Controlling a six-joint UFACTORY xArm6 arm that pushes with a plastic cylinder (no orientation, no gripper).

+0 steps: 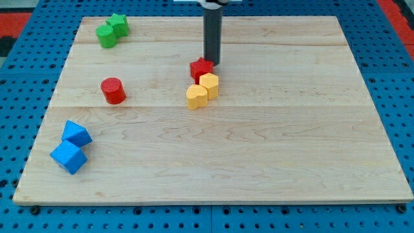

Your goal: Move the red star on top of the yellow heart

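Observation:
The red star (pixel 200 68) lies near the board's middle, toward the view's top. Right below it sit two yellow blocks that touch each other: a yellow hexagon-like block (pixel 209 85) touching the star's lower right, and the yellow heart (pixel 196 96) just below and left of that. My tip (pixel 212 62) rests on the board at the star's upper right edge, touching or nearly touching it. The dark rod rises from there straight toward the view's top.
A red cylinder (pixel 113 90) stands left of the middle. Two green blocks (pixel 112 30) sit at the top left corner. Two blue blocks (pixel 72 147) sit at the lower left. The wooden board (pixel 291 142) lies on a blue pegboard.

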